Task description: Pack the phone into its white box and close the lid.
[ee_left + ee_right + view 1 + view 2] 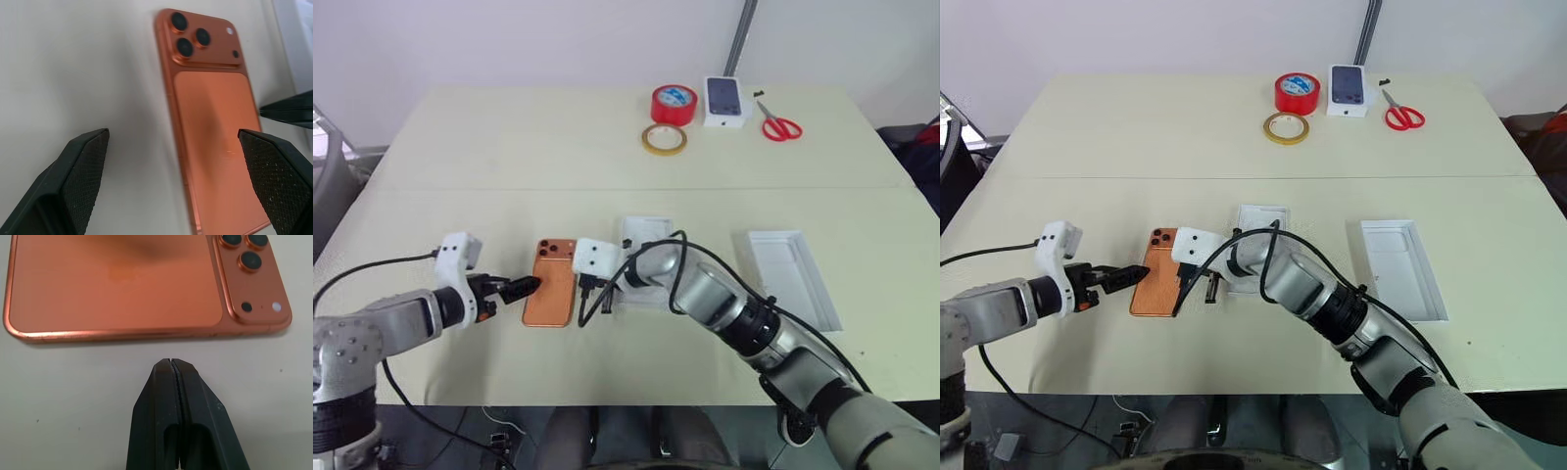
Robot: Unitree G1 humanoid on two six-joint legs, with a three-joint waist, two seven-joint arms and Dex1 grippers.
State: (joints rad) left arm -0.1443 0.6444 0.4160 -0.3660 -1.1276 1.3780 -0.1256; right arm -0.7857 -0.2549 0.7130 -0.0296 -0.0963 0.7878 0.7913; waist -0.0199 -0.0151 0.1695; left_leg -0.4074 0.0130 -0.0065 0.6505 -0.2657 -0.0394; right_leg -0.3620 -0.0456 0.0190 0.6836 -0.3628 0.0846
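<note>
Two grippers flank the phone (551,282), which lies flat and back-up on the cream table (509,157). Its long axis runs away from the robot, with the cluster of dark round lenses at the far end. The back is smooth copper-orange with a soft metallic sheen, rounded corners and a raised camera block.

On the phone's left side, the left gripper (521,288) has its two black fingers spread wide; in the left wrist view their pads (80,169) show a fine knurled, diamond-patterned texture and sit apart, one over bare table and one over the phone's right edge. On the phone's right, the right gripper (175,369) has its fingers pressed together, pinching nothing, tip resting just beside the phone's long edge without touching it.

Beyond the right arm lies the white box (651,235), a shallow rectangular tray partly hidden by the arm. Well off to the right sits the lid (793,277), a deeper white rectangle lying open side up, its long axis also running away from the robot.
</note>
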